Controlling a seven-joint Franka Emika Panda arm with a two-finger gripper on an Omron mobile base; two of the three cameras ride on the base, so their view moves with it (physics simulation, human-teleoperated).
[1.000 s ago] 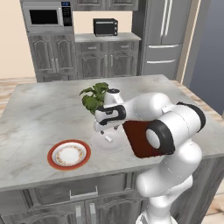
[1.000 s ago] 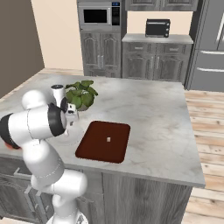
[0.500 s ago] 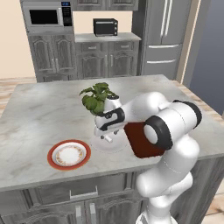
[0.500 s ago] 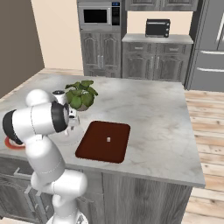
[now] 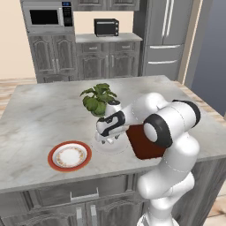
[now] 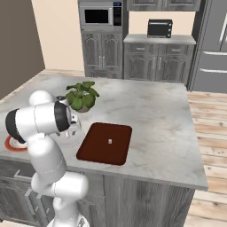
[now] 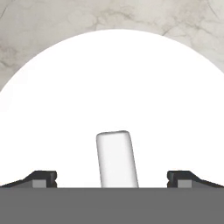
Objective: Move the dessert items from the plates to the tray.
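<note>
Gripper (image 7: 112, 177) spread wide, fingertips (image 7: 43, 178) far apart at either side of a short white cylinder (image 7: 116, 158), touching nothing. Cylinder lying on the plain white plate (image 7: 109, 78), between the two tips, close under the hand. Plate resting on the pale marbled counter (image 7: 52, 17), its round edge clear against the stone.

From the left base camera: hand (image 5: 109, 128) low over the white plate (image 5: 102, 148), wrist reaching leftward from the bulky white arm. Potted plant (image 5: 100, 99) just behind the hand, leaves brushing close above it. Dark red-brown tray (image 5: 142, 142) just beside the white plate, partly hidden by the arm's elbow. Orange-rimmed plate (image 5: 69, 156) nearer the counter's front edge, apart from the white one; nothing discernible on its cream patterned centre at this size.

From the right base camera: tray (image 6: 105, 142) lying flat near the front of the island, a small pale lump (image 6: 109, 141) sitting near its middle. Plant (image 6: 81, 95) beside the tray's far left corner. Sliver of the orange-rimmed plate (image 6: 12, 144) peeking out behind the arm. White plate and hand mostly hidden by the arm's upper links here.

Beyond the island: grey cabinets, a microwave (image 5: 44, 16), a toaster oven (image 5: 106, 27) on the back counter, a steel fridge (image 5: 164, 37).
</note>
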